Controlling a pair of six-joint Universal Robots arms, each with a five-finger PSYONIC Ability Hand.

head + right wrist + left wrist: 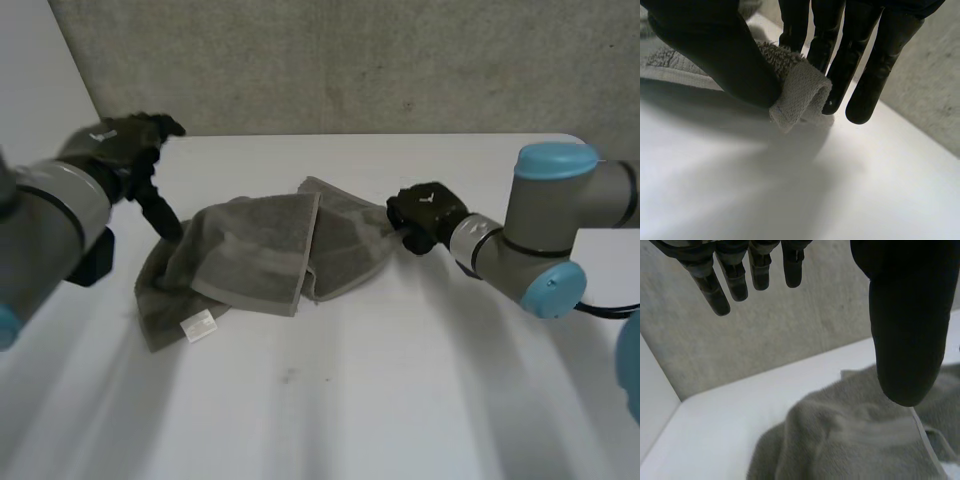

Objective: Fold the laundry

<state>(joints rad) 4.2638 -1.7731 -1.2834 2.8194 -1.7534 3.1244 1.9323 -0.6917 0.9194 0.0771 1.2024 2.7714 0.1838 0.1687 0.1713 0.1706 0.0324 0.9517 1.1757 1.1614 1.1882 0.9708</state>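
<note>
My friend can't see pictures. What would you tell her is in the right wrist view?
The robot's right hand pinches a fold of grey towel between its thumb and fingers, with the white table beneath. A grey concrete wall stands beyond the table.

On table (400, 390), towel (262, 250); right robot hand (424, 216) at right corner.

One towel (262, 250) is lying on one table (400, 400), and one tag (198, 325) is showing on it. Two arms are hanging over it, left arm (55, 225) and right arm (545, 235), carrying two hands: left hand (120, 140), right hand (425, 215). One wall (350, 60) is standing behind.
</note>
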